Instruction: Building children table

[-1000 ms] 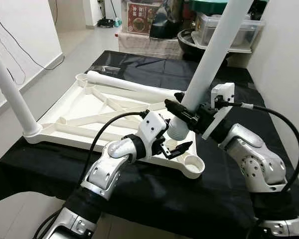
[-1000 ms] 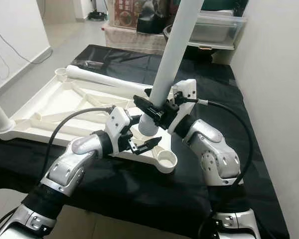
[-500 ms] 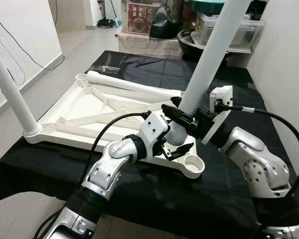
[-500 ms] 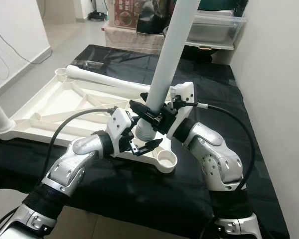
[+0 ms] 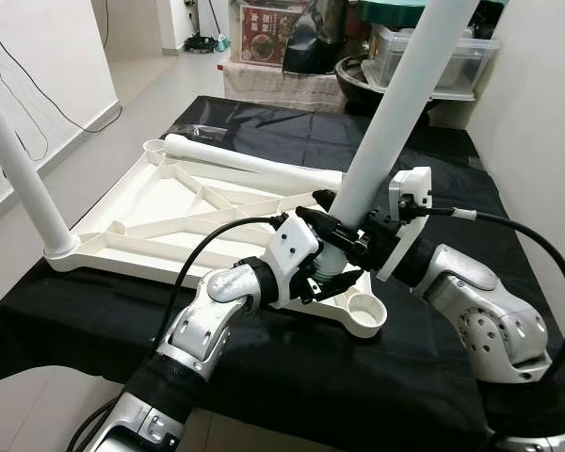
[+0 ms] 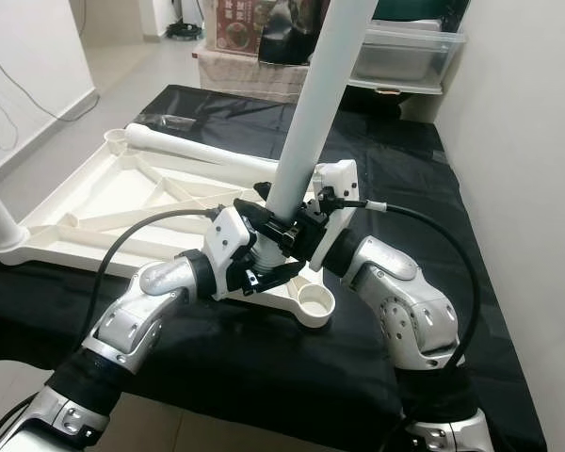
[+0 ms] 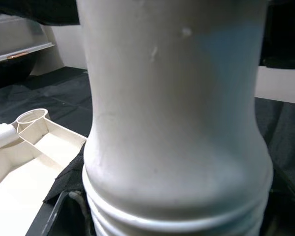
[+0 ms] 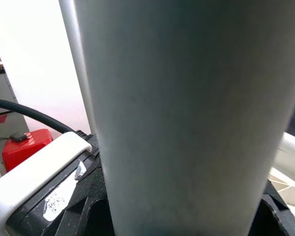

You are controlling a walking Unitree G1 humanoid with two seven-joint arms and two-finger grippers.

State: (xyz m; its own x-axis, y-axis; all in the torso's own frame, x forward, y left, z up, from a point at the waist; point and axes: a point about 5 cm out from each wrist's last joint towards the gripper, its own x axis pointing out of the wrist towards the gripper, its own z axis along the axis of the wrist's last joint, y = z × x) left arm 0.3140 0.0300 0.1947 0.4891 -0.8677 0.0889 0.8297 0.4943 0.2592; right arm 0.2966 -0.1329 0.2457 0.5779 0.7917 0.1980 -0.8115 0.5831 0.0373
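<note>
The white tabletop [image 5: 160, 202] lies upside down on the black cloth [image 5: 292, 367], one leg already standing in its near left corner [image 5: 19, 174], another loose leg [image 5: 254, 162] lying across its far edge. I hold a third table leg [image 5: 391, 104] tilted over the near right corner, its ribbed end low beside the empty socket [image 5: 364, 309] but not in it. My right gripper [image 5: 344, 231] is clamped around the shaft; my left gripper [image 5: 331, 278] grasps the ribbed end just below. My worry: the leg leans, so pushing down now could jam the ribs against the socket rim, slide the whole top on the cloth, or twist the leg out of my fingers. The box [image 5: 268, 19] on the far shelf carries print too small to read
</note>
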